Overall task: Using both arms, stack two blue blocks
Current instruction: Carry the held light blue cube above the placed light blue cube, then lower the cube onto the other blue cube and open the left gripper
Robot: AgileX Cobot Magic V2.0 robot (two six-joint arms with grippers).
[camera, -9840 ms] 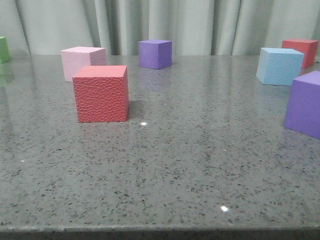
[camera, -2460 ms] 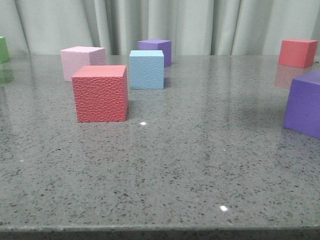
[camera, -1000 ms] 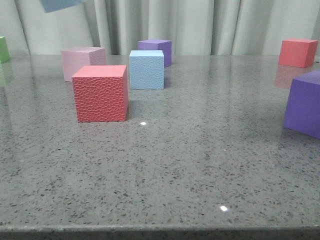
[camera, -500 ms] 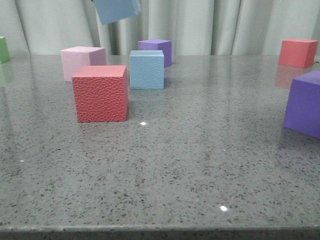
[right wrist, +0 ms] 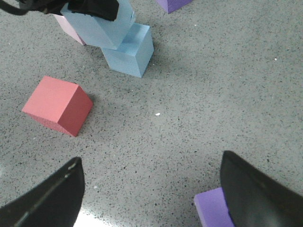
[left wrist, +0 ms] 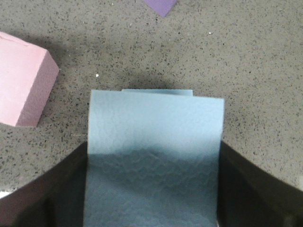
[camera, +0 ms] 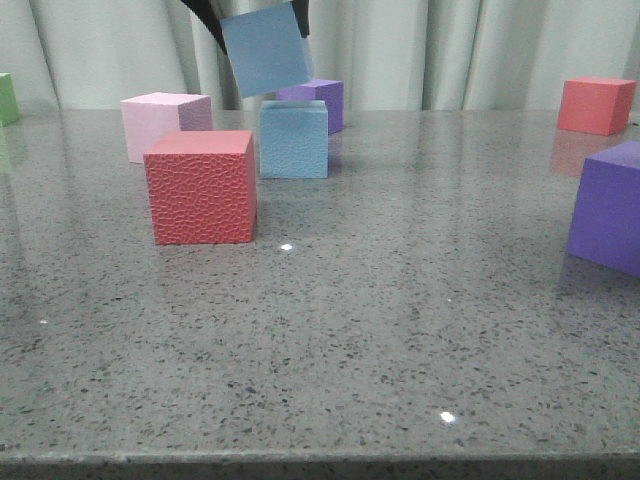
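Note:
One pale blue block stands on the table behind the front red cube. My left gripper is shut on the second blue block and holds it tilted in the air, just above the first and slightly to its left. In the left wrist view the held block fills the space between the dark fingers, and a strip of the lower block peeks past its far edge. My right gripper is open and empty, high over the table; it sees both blue blocks.
A red cube and a pink cube stand left of the blue block. A purple cube stands behind it. Another purple cube is at the right edge, a red cube at the far right, and a green cube at the far left.
The held blue block has come down and to the right from the top left, to just above the blue block on the table. The other cubes have not moved.

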